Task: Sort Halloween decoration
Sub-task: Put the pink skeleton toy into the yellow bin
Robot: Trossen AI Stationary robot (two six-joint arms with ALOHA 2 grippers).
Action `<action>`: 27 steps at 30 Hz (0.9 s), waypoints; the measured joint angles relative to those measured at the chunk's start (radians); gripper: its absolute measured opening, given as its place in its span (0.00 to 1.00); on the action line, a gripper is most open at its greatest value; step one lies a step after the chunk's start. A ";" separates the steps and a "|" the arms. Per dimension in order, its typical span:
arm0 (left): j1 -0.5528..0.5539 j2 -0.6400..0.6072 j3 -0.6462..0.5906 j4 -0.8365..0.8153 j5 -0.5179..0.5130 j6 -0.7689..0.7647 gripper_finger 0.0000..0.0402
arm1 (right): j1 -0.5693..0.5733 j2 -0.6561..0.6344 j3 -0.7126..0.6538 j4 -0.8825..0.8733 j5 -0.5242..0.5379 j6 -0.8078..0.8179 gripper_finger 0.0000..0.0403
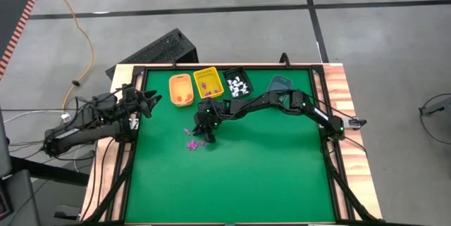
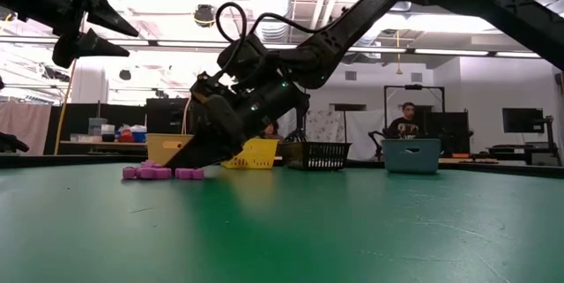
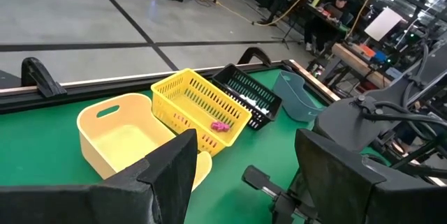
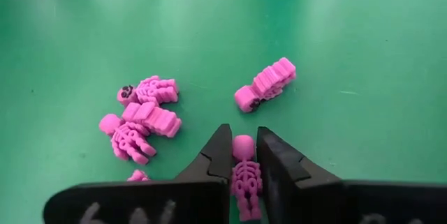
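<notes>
Several purple skeleton trinkets (image 4: 143,116) lie flat on the green mat (image 1: 232,177), seen as a small cluster (image 1: 192,143) in the high view and a low heap (image 2: 159,173) in the low view. My right gripper (image 4: 243,130) reaches from the table's right and is down at the mat beside the cluster (image 1: 206,136), shut on one purple skeleton (image 4: 244,175). My left gripper (image 3: 244,140) is open and hovers high over the table's left edge (image 1: 149,101), near the bins. My right gripper pinches one purple skeleton by its body (image 4: 246,178) between the two fingers, which lie along its length. Its head (image 4: 243,145) lies just short of the fingertips (image 4: 222,147). The fingers slant down to the mat (image 2: 181,167); I cannot tell whether the skeleton is lifted.
A row of small bins stands at the far edge: a pale orange tub (image 1: 182,90), a yellow basket (image 1: 208,83) holding a few purple trinkets (image 3: 220,126), a black basket (image 1: 238,84) with white trinkets, and a blue-grey bin (image 1: 280,83). The near half of the mat is bare.
</notes>
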 joint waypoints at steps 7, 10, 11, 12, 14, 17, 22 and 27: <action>0.000 0.000 0.000 0.000 0.000 -0.003 0.58 | -0.012 -0.010 -0.002 0.069 -0.061 0.073 0.14; 0.000 0.000 0.000 0.000 0.000 -0.003 0.58 | -0.025 -0.041 -0.002 0.087 -0.078 0.088 0.14; 0.000 0.000 0.000 0.001 0.000 -0.003 0.58 | -0.029 -0.045 -0.002 0.097 -0.084 0.088 0.14; 0.000 0.000 0.000 0.001 0.000 -0.003 0.58 | -0.032 -0.057 -0.003 0.100 -0.092 0.089 0.14; 0.000 0.000 0.000 0.001 0.000 -0.003 0.58 | -0.039 -0.076 -0.004 0.115 -0.078 0.088 0.14; 0.000 0.000 0.000 0.001 -0.001 -0.004 0.58 | -0.054 -0.102 -0.006 0.125 -0.071 0.088 0.14; 0.000 0.000 0.000 0.005 -0.012 -0.006 0.58 | -0.089 -0.141 0.004 0.152 -0.057 0.088 0.14; 0.000 0.000 0.000 0.005 -0.018 -0.007 0.58 | -0.104 -0.155 0.005 0.149 -0.070 0.092 0.14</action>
